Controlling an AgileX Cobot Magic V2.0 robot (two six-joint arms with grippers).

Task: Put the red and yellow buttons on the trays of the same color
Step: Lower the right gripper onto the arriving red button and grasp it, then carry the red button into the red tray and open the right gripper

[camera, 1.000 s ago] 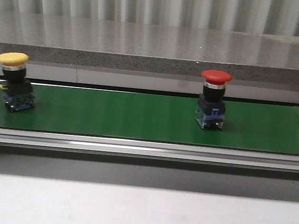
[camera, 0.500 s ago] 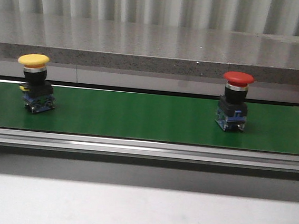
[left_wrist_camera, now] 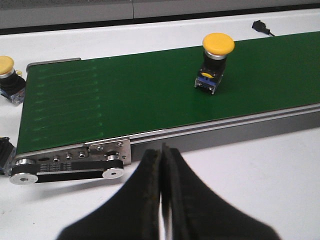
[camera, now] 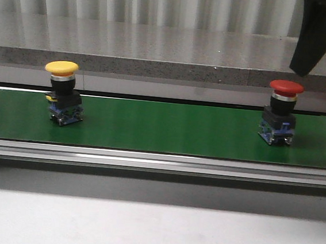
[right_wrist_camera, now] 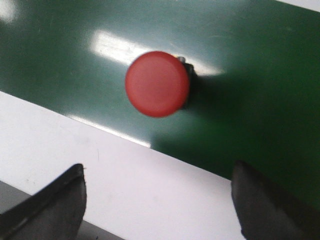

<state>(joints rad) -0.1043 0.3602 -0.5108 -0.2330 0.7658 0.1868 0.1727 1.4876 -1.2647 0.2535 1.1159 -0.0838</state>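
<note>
A yellow button (camera: 61, 92) and a red button (camera: 280, 113) stand upright on the green conveyor belt (camera: 162, 128), yellow at the left, red at the right. My right gripper (camera: 318, 39) hangs above and just right of the red button; in the right wrist view it (right_wrist_camera: 159, 172) is open and empty, with the red cap (right_wrist_camera: 157, 83) ahead of the fingers. My left gripper (left_wrist_camera: 162, 150) is shut and empty over the white table, in front of the belt; the yellow button (left_wrist_camera: 215, 62) is farther along the belt. No tray is in view.
A second yellow button (left_wrist_camera: 7, 80) sits off the belt's end on the white table. The belt's metal end bracket with pulleys (left_wrist_camera: 70, 162) lies close to my left gripper. A small black connector (left_wrist_camera: 260, 25) lies behind the belt. A grey stone ledge (camera: 170, 48) runs behind.
Both buttons have moved to the right along the belt. My right gripper has come into the front view at the upper right, above the red button.
</note>
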